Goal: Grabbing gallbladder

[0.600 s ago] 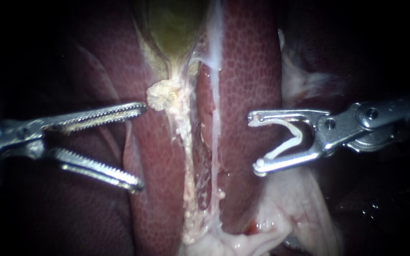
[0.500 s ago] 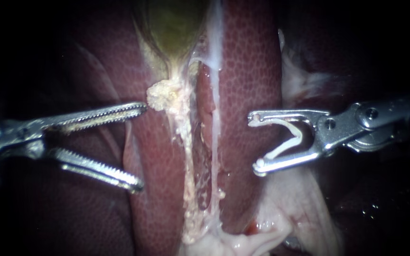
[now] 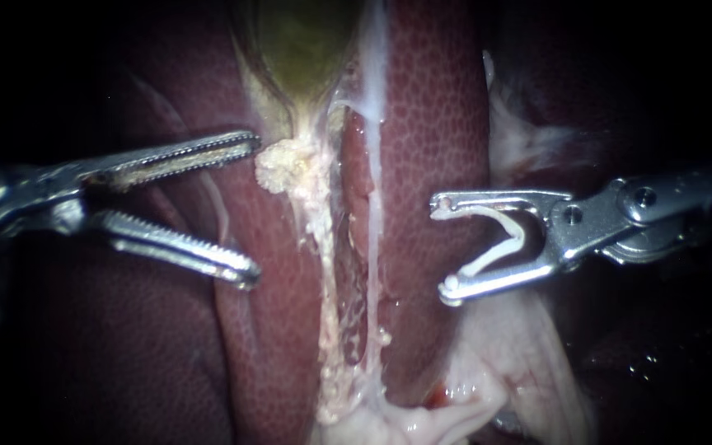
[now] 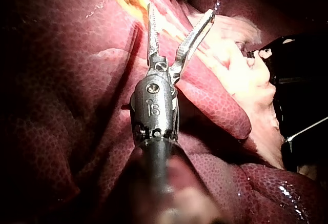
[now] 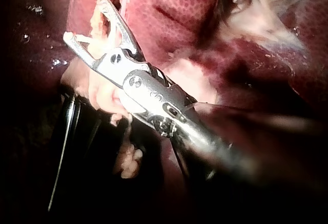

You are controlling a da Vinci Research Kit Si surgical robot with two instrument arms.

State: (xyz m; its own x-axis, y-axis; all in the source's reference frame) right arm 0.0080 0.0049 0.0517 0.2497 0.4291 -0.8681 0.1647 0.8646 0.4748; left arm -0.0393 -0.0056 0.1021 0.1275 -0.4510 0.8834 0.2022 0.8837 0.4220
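Liver (image 3: 430, 124) behind; left instrument (image 3: 250, 209) hand wide beside gallbladder (image 3: 298, 41); right instrument (image 3: 442, 245) hand holds clip (image 3: 521, 239).

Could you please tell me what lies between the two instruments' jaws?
Endoscope view: between left instrument and the clip in right instrument lie liver and pale strands below the gallbladder.

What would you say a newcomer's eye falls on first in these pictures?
Most striking are the two metal instruments facing each other: the left instrument with toothed jaws open beside a pale ragged lump, and the right instrument, its jaws holding a white clip. Between them lies the mottled red liver, with the greenish gallbladder at the endoscope view's top.
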